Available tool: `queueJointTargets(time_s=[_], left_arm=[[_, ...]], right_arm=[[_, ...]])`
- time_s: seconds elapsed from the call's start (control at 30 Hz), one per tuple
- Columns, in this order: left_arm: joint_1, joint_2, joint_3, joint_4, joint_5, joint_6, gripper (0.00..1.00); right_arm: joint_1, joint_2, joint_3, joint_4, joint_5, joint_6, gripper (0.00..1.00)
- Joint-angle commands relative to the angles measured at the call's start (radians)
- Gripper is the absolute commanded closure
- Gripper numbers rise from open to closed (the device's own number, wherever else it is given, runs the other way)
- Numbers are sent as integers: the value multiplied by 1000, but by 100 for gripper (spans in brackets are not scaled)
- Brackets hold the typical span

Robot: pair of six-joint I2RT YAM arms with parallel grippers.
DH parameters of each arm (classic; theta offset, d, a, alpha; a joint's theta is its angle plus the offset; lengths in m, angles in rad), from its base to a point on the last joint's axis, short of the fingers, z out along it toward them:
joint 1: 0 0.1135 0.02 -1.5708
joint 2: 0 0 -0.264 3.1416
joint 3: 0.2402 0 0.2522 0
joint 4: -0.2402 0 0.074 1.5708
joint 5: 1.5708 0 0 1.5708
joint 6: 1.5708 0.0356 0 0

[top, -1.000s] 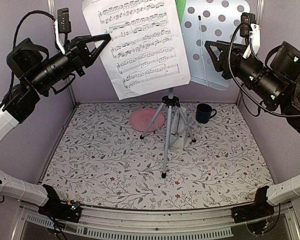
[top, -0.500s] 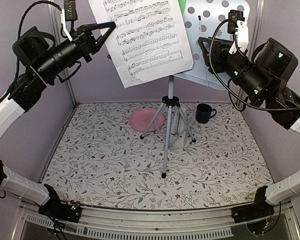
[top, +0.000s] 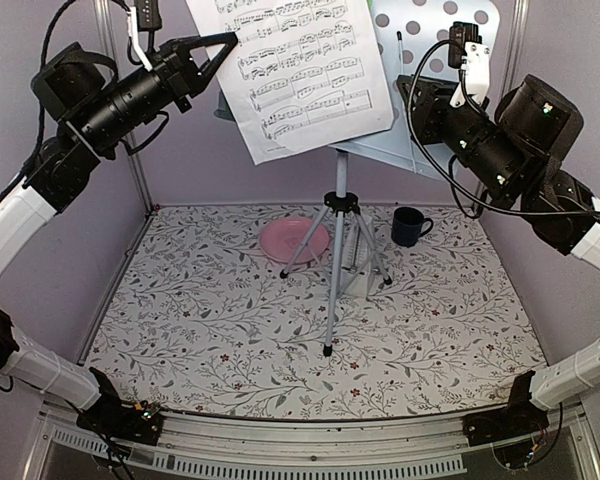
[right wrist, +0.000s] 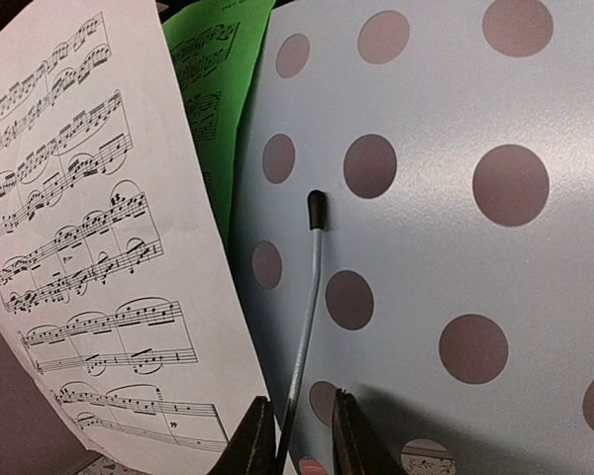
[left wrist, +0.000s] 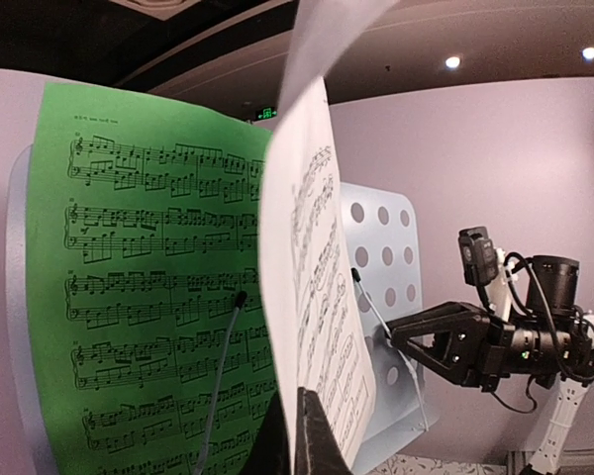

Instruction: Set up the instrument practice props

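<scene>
Pale violet walls close a flowered desk (top: pixel 180 330) on three sides. Nearest on it stand the tripod legs of the music stand (top: pixel 435 40). Behind them the white metronome (top: pixel 360 275) is partly hidden, with a pink plate (top: pixel 294 240) to its left and a dark mug (top: pixel 410 226) to its right. High above, the left pincer (top: pixel 223 42) is clenched on the left edge of the white music sheet (top: pixel 300 70). The sheet hangs in the air with its long side nearly upright, a little tilted. It is in front of the green music sheet (left wrist: pixel 148 297), which lies flat on the perforated plate of the stand. Farther right, the right pincer (right wrist: pixel 295 440) has its jaws narrow on both sides of the thin holder rod (right wrist: pixel 312 297), which runs upward from it. It does not pinch the rod yet. I judge that the white sheet must go backward and to the right from the left pincer, under this rod. The right arm is the nearer one to the rod.
</scene>
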Motion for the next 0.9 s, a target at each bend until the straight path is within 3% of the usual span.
queueJointTargets(time_s=[0.0,0.43,0.87], left_arm=[[12,19,31,4,-4,11,100],[13,48,66,1,0,20,100],[12,118,164,-52,15,48,100]], right_arm=[[-15,13,36,27,-11,-1,79],[-27,27,41,28,-29,-18,100],[-28,7,-9,98,-89,-66,100]])
